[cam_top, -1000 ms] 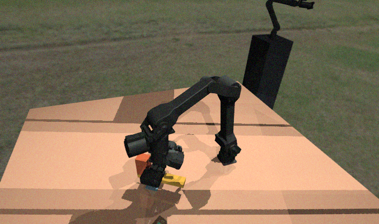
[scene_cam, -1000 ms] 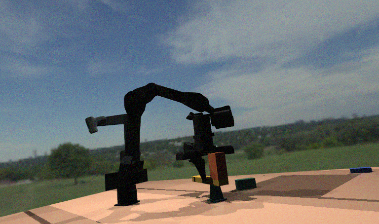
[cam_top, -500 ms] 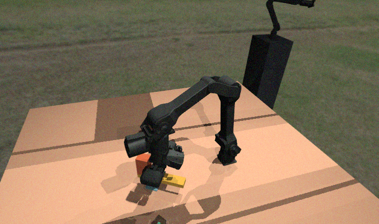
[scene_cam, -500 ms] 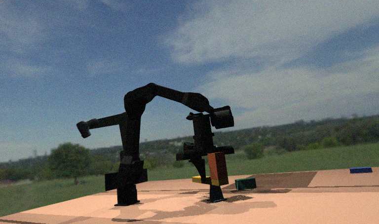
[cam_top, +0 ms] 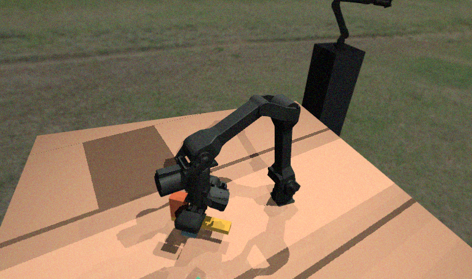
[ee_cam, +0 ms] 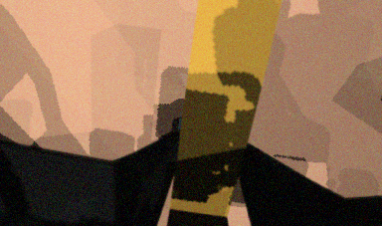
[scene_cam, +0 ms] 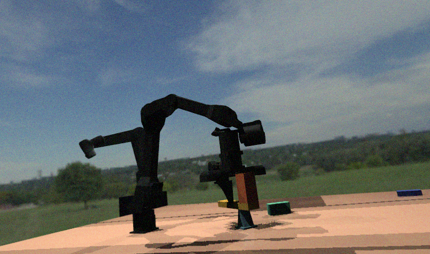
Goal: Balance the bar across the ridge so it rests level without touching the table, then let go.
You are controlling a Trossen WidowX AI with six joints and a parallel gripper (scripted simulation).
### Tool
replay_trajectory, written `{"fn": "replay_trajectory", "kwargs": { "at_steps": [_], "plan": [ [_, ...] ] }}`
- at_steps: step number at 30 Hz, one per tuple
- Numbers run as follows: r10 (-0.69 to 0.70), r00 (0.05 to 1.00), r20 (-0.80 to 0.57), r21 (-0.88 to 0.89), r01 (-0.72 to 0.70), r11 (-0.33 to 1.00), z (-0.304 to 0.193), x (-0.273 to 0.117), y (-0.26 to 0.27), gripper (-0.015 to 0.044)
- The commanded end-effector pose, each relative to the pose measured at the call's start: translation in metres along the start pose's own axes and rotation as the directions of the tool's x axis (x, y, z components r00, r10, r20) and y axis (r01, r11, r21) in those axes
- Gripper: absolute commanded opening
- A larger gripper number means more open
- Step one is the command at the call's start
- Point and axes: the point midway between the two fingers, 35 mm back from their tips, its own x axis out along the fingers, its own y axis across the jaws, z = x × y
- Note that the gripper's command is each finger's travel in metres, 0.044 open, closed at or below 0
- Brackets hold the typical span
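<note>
Item, one yellow bar (cam_top: pixel 219 224) (scene_cam: pixel 224 203) (ee_cam: pixel 239 42), pinched crosswise in the pincer (cam_top: pixel 190 220) (scene_cam: pixel 233 203) (ee_cam: pixel 209 145); the fingers are closed on its two long sides. Position: directly beneath the pincer, clear of the tabletop (cam_top: pixel 330 178) (scene_cam: pixel 94 240) (ee_cam: pixel 124 7), over the ridge (cam_top: pixel 189 234) (scene_cam: pixel 245 220). Contact between bar and ridge: cannot be told. Long axis: in the wrist view, from 6 o'clock up towards 12 or 1 o'clock, passing between the fingers; in the top view, the bare end reaches out towards 3 or 4 o'clock from the pincer, the other end towards 10. Handling arm: the single arm mounted on the tabletop. Appearance: flat, straight-edged, bright yellow, mottled with shadow; an orange-red block (cam_top: pixel 177 201) (scene_cam: pixel 247 191), tall and upright, stands at the 10 o'clock end. Ridge: blue-grey, narrow above, flared at the foot. Also listed, exterior view: one green block (scene_cam: pixel 279 208), at 3 o'clock of the bar. Assessment: the tall block probably makes its end the heavier, so the balance point likely lies nearer to it than mid-length; release calls for that point over the ridge, lest the bar tip.
</note>
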Motion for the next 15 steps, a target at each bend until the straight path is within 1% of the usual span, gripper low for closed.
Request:
{"fn": "replay_trajectory", "kwargs": {
  "at_steps": [1, 15],
  "plan": [
    [-0.001, 1.000, 0.001, -0.005, 0.001, 1.000, 0.0001, 0.0005, -0.0002, 0.0000],
    [0.000, 1.000, 0.000, 0.000, 0.000, 1.000, 0.0000, 0.0000, 0.0000, 0.0000]
  ]
}}
